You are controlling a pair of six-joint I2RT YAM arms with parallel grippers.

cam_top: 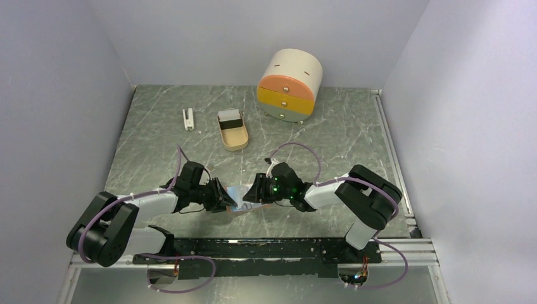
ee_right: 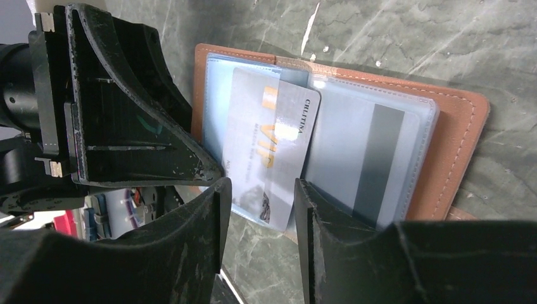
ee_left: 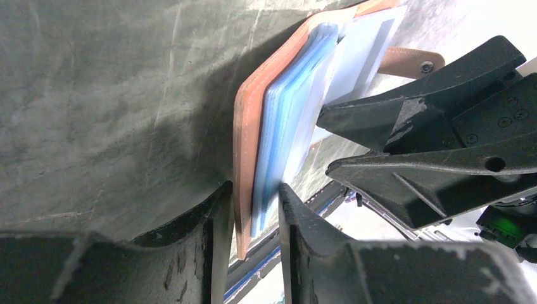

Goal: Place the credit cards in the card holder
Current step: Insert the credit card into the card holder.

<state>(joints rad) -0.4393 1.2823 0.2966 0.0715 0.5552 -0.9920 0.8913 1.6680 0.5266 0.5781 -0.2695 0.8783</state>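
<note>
Right wrist: "VIP" on grey-white credit card

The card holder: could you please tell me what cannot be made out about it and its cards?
Top view: the card holder is mostly hidden between the left gripper and right gripper, too small for detail.
Left wrist: pockets edge-on and blurred; contents unclear.
Right wrist: the VIP card's small print is blurred; whether the right gripper holds it is unclear.

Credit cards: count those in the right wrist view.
2: grey-white VIP card half in the left clear pocket; pale dark-striped card in the right pocket. More may be hidden.
</note>
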